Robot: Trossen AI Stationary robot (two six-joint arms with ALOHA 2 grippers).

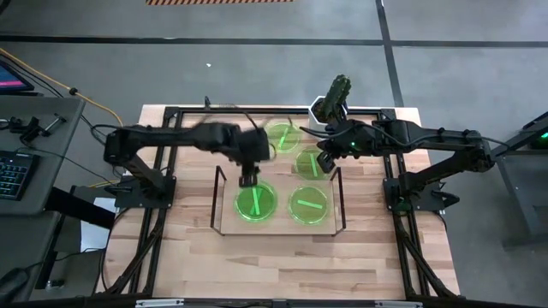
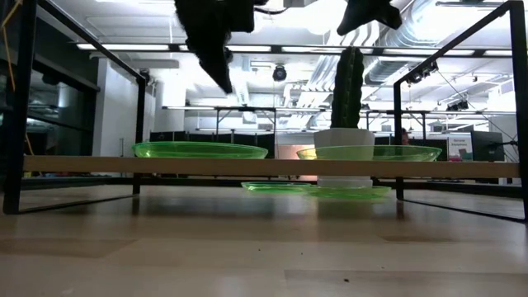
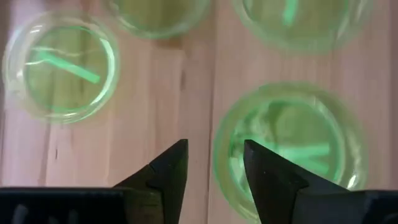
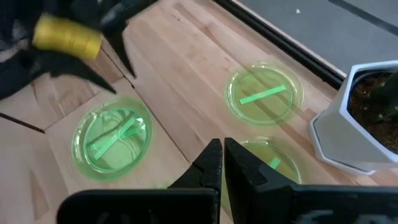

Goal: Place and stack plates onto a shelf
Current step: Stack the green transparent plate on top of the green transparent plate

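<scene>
Plates sit in two groups, and nearest to us in the high view are the two on the shelf (image 1: 220, 184): one on its left half (image 1: 255, 203) and one on its right half (image 1: 309, 205), apart from each other on the wood-coloured surface between the thin dark wire end frames. From the low view we see the same pair as flat green rims resting on the shelf board, the left one (image 2: 200, 150) and the right one (image 2: 375, 153). Our left gripper (image 1: 248, 180) hangs just above the back rim of the left shelf plate — its fingers (image 3: 169, 167) stand parted with nothing between them, and the left wrist view shows that plate (image 3: 287, 149) lying just past the fingertips. Whether this plate is a single disc or a stack we cannot tell, though two stripes seem to cross on it in the right wrist view. Behind the shelf, on the bare table (image 1: 188, 248), lie two more plates: one (image 1: 311, 162) just beyond the shelf's rear edge and another (image 1: 282, 134) farther back and to the left. Our right gripper (image 1: 326, 161) hovers over the nearer of these two, its fingers (image 4: 211, 163) pressed together and empty. Farthest back, by the table's rear edge, stands a white potted cactus (image 1: 330, 103) — just beside the right arm's wrist.
</scene>
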